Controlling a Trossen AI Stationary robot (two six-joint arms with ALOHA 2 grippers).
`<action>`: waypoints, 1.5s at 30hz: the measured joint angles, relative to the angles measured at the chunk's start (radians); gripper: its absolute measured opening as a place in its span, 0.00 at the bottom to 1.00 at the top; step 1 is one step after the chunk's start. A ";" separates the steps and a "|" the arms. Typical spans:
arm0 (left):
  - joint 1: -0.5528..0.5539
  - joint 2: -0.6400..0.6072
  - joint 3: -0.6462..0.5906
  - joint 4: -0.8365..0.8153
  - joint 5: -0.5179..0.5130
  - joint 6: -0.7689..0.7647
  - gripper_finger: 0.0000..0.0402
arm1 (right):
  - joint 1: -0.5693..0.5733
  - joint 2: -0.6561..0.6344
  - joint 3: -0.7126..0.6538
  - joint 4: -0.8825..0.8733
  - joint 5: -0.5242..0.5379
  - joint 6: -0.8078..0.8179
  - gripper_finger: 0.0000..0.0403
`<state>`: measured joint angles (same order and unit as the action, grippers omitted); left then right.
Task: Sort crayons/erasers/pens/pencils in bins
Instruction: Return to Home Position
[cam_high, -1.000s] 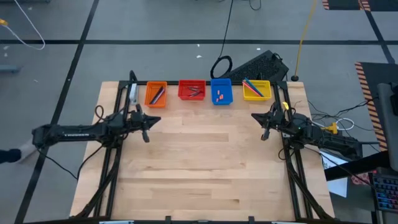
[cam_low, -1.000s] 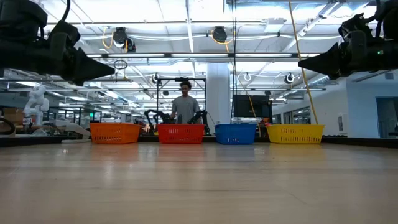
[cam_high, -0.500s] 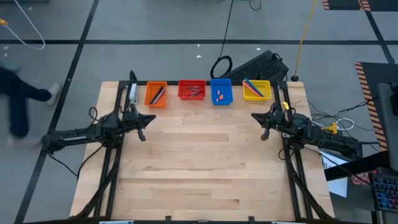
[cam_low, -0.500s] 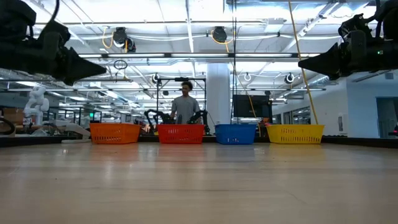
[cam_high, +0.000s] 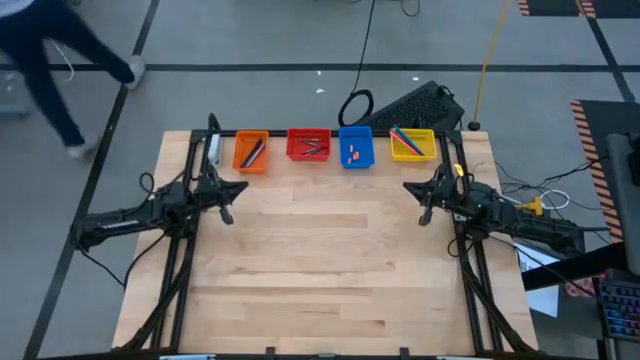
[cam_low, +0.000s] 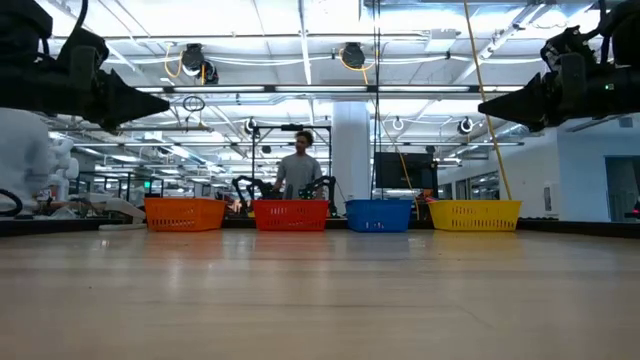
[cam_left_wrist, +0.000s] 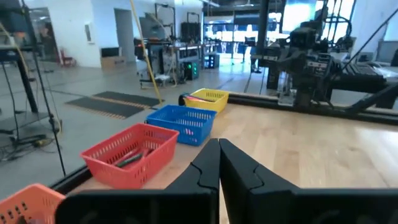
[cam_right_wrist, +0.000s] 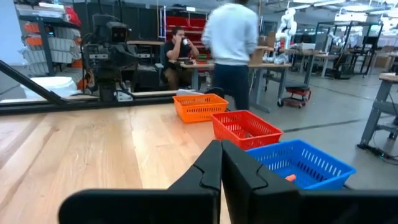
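well, both arms hang over the bench (cam_high: 320, 270) with nothing in them. the left tool (cam_high: 227, 203) sits near the orange bin (cam_high: 250, 151), its tips pressed together and empty; the right tool (cam_high: 424, 204) hovers just short of the yellow bin (cam_high: 412, 145), likewise closed on nothing. along the far edge, sticks lie in the orange, red bin (cam_high: 308, 145) and yellow trays, erasers (cam_high: 351, 155) in the blue bin (cam_high: 356, 147). a person (cam_high: 60, 50) walks past the bench.

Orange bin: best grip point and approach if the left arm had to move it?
Probably the orange bin's near short wall, from above, fingers straddling the thin upright rim. Its open top faces up and the sticks inside lie mid-bin. The left gripper, shut, sits just in front; the red bin stands close beside one long side.
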<state>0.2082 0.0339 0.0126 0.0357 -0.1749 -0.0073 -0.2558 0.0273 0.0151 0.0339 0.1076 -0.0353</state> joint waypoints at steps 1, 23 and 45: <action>0.001 0.000 0.000 0.000 0.000 -0.005 0.02 | 0.000 0.001 0.000 0.002 0.000 -0.007 0.00; 0.001 0.000 -0.003 0.034 -0.001 -0.001 0.09 | 0.000 0.002 0.000 0.006 -0.004 -0.030 0.00; 0.001 0.000 -0.003 0.035 -0.001 -0.001 0.09 | 0.000 0.002 0.000 0.007 -0.004 -0.029 0.00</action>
<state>0.2092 0.0341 0.0097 0.0711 -0.1761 -0.0086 -0.2558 0.0292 0.0151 0.0406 0.1032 -0.0647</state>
